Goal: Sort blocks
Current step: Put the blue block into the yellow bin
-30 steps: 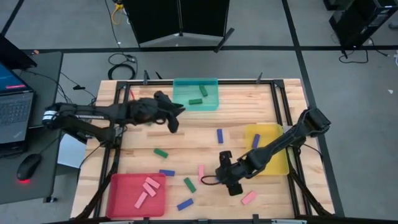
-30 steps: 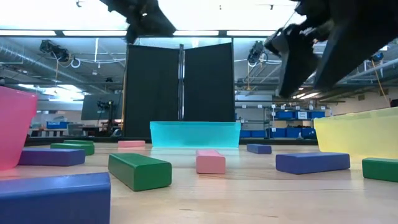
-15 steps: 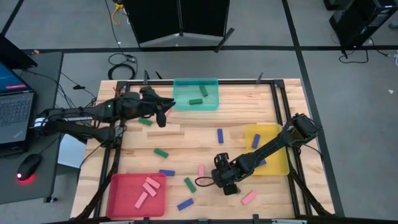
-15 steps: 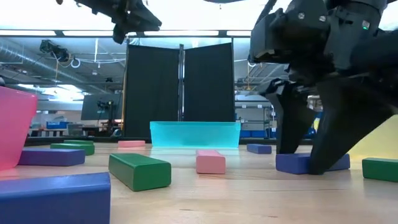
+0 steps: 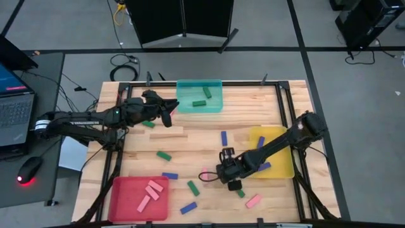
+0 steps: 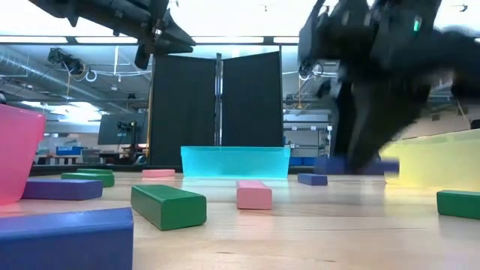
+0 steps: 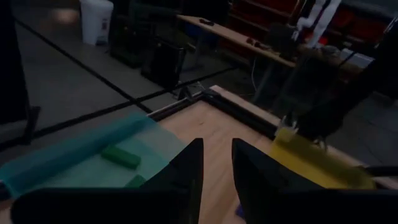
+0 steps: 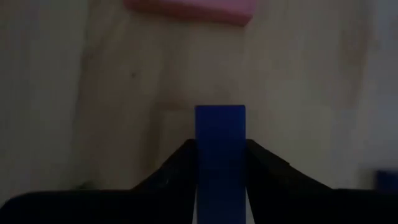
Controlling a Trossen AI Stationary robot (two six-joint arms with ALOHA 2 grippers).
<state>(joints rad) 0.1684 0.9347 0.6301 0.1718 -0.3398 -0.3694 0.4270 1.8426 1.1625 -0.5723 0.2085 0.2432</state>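
Right gripper (image 8: 219, 163) clamped on a blue block (image 8: 219, 146), lifted just off the table (image 5: 202, 136) near the yellow tray (image 5: 269, 136). Left gripper (image 7: 216, 171) nearly closed, holding nothing, hovering beside the teal tray (image 5: 199, 85)

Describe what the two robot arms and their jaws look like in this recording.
Both arms are dark, slender and jointed. The left arm carries a white band near its base and a small green light mid-way. The right arm trails a thin dark cable that loops near its gripper. Each ends in two flat, black, tapered jaws.
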